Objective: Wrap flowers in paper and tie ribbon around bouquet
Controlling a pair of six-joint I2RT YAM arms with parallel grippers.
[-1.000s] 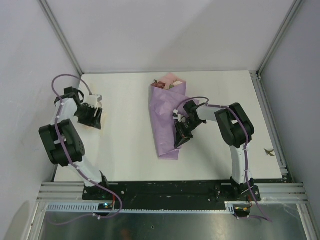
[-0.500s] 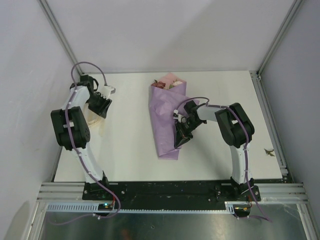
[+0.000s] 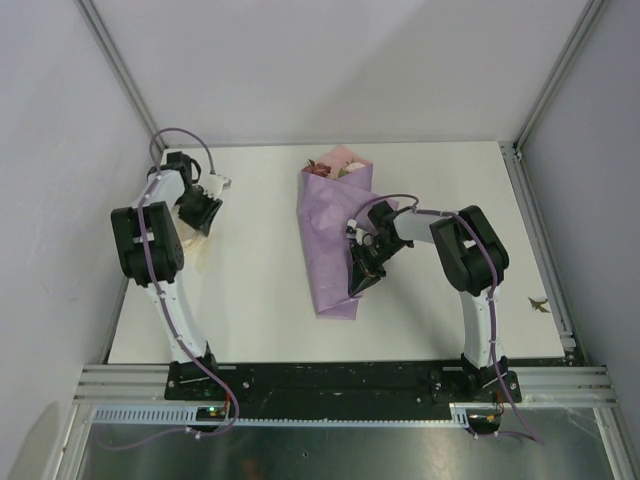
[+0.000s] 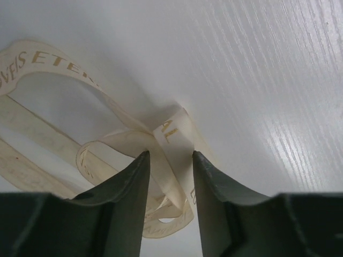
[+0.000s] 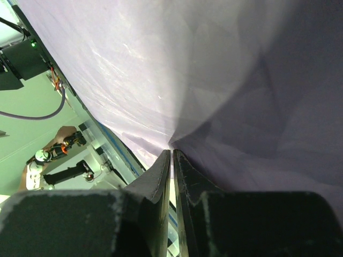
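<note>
The bouquet lies in mid-table: a lilac paper [image 3: 325,230] cone with the pink and dark red flowers [image 3: 336,166] at its far end. My right gripper [image 3: 360,285] rests on the cone's lower right side. In the right wrist view that gripper [image 5: 171,151] is shut on a pinched fold of the paper [image 5: 214,80]. The cream ribbon [image 4: 171,134] lies in loose loops on the white table at far left, mostly hidden under the left arm from above. My left gripper [image 4: 170,154] is down over it, jaws apart with one strand between them; from above it [image 3: 196,222] points down.
The white table [image 3: 250,300] is boxed in by grey walls and metal frame rails at the left, right and near edges. A small dark object [image 3: 540,303] lies by the right rail. Both arm bases sit on the near rail.
The left arm has swung toward the far left corner and settled over the ribbon, its jaws narrowing. The right arm and bouquet have not moved.
</note>
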